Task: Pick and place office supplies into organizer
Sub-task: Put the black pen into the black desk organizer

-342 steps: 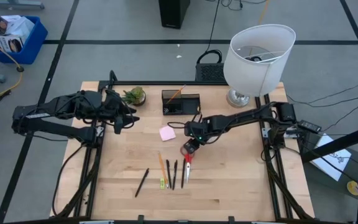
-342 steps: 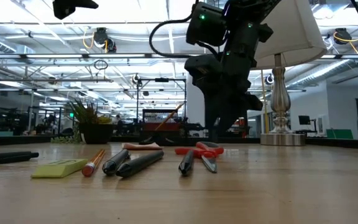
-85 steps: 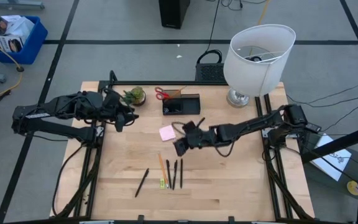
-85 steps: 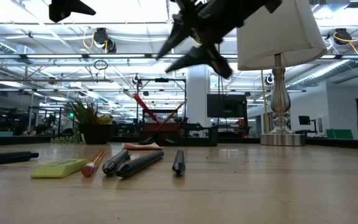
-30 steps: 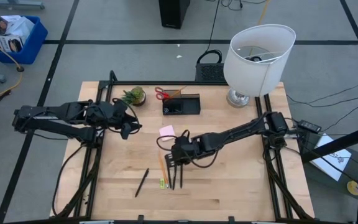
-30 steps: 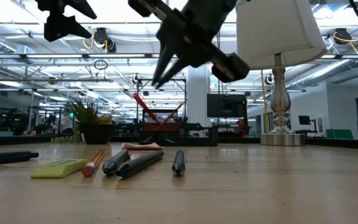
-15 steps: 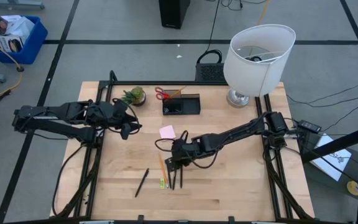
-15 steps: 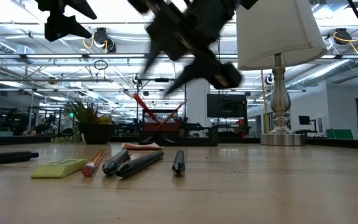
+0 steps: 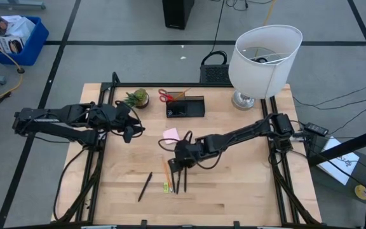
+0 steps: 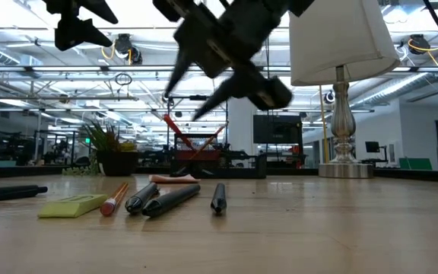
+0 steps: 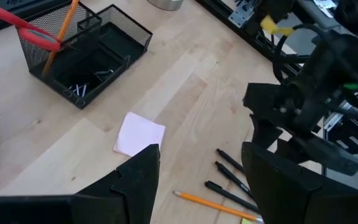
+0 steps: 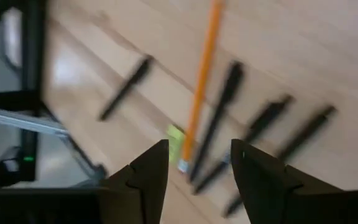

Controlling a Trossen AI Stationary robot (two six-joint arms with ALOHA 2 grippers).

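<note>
Organizer [image 9: 185,105] sits at upper centre of the high view, on the table [image 9: 234,184]. Scissors [image 9: 165,96] and one pencil [image 11: 62,32] already stand in its cup end; small clips lie in a low compartment.

Remaining supplies, lower centre of the high view:
- orange pencil [image 9: 165,170], with a yellow-green piece [image 9: 167,187] at its lower end
- three pens [image 9: 179,179] side by side, just right of the pencil
- fourth pen [image 9: 145,186], apart, lower left
- pink pad [image 9: 170,135], centre, between organizer and pens

Right gripper [image 9: 176,164] hangs above the upper ends of the pens, fingers apart, nothing between them. Right wrist view looks down past both fingers onto pencil and pens, blurred. Low view shows it well clear of the table.

Left gripper [image 9: 129,132] waits at centre left, fingers apart, empty.

Judged step: descent onto one pen or the pencil.

Risks:
- Pens lie very close together, so the open fingers may straddle two, or one finger may land on a neighbour and roll it away.
- Pencil and yellow-green piece are just beside the nearest pen; a wide approach could knock them.
- A grasp near a pen's end would let it swing and miss the cup.
- Scissors and pencil already crowd the cup, so a tilted pen could catch on them.
</note>
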